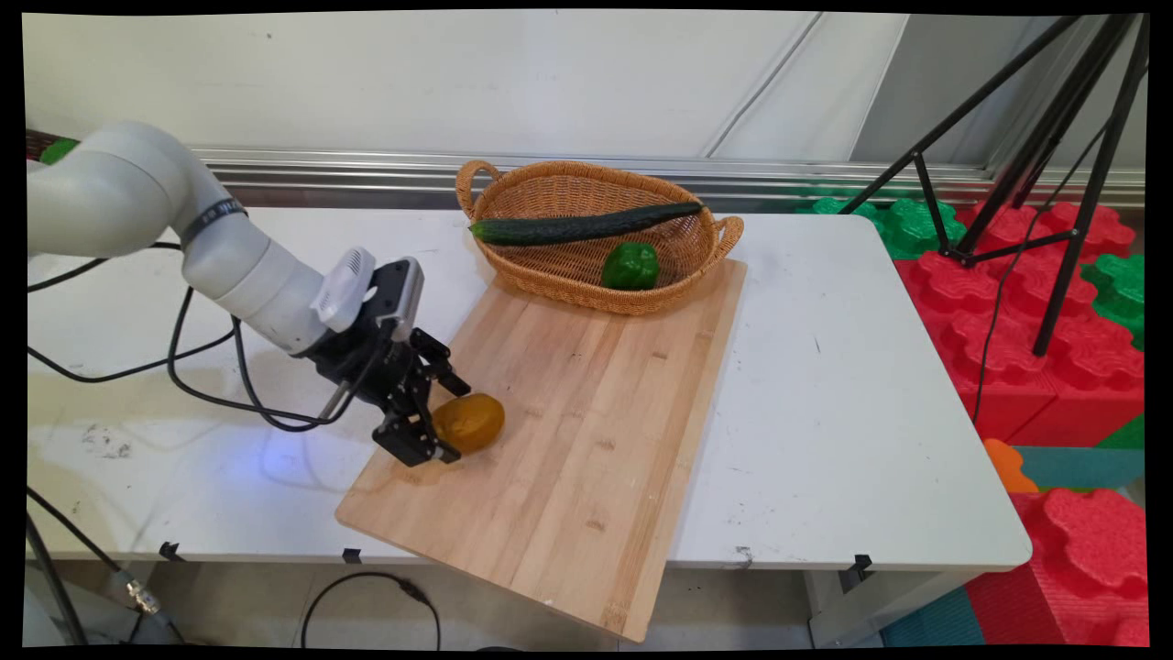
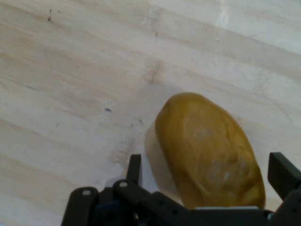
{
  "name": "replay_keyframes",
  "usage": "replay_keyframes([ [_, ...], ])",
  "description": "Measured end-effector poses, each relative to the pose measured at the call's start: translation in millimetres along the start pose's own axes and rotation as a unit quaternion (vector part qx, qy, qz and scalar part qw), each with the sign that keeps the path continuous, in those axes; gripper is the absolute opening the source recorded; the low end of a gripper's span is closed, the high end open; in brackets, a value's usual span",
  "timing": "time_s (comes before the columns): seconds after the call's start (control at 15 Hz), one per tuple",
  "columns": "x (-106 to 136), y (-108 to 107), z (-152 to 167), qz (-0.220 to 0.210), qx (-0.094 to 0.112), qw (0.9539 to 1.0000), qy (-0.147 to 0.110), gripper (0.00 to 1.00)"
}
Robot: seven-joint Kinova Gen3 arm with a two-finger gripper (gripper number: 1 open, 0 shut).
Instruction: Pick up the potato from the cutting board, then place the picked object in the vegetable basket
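The black two-finger gripper [image 1: 446,423] is moving with jaws apart around a yellow-brown oval potato [image 1: 469,423] on the pale wooden cutting board [image 1: 586,431].

Jaws astride potato [image 1: 469,423] on board [image 1: 586,431]

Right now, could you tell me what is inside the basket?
The basket holds a cucumber lying across its rim and a green pepper. Anything beneath them is hidden.
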Motion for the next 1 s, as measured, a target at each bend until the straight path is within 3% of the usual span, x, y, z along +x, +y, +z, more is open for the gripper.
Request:
replay_keyframes([
  [0.27, 1, 0, 10, 0.0, 0.002, 1.0, 0.003, 1.0],
  [0.33, 2, 0, 11, 0.001, 0.002, 1.0, 0.005, 0.0],
  [1.0, 2, 5, -3, -0.013, 0.003, 0.9995, 0.03, 0.0],
])
